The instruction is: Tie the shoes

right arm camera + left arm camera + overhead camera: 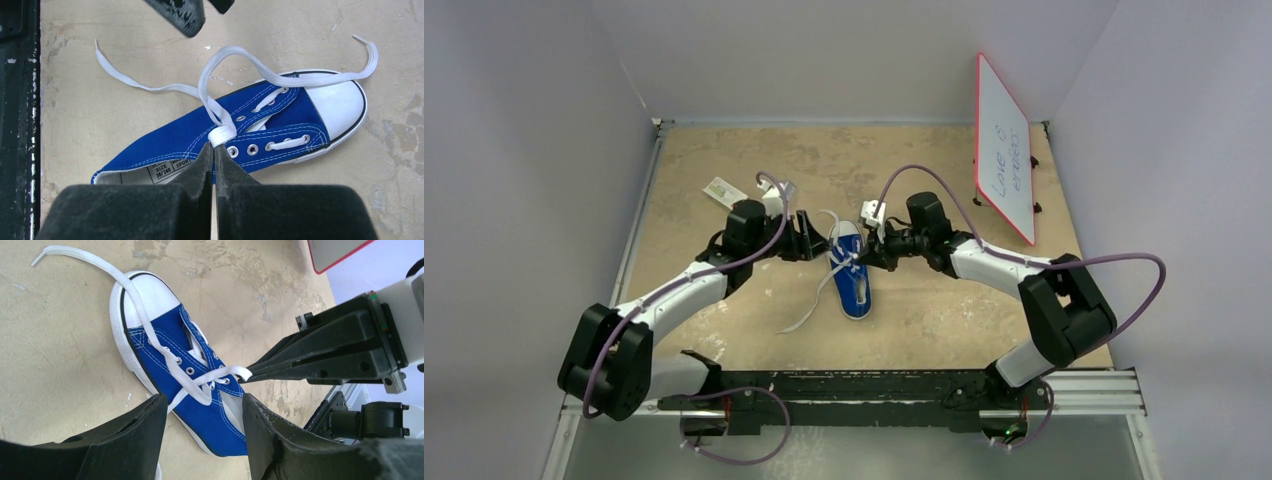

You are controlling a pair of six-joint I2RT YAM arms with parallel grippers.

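Blue sneaker point(856, 285) centre, R pincer point(214, 146) clamped on lace point(221, 134), L pincer point(204, 400) apart, arms point(694, 285) angled inward.

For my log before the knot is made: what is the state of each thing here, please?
Blue canvas sneaker with white toe cap: sole down, untied.
Long white laces: loose, crossed, no knot.
Left hand: open, empty.
Right hand: shut on a bend of lace beside the crossing.
Red-edged whiteboard: leaning, written on.

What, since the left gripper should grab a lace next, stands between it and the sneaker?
Nothing visible. The open left gripper hangs just left of the sneaker; the right gripper pinches the lace beside it, not between.
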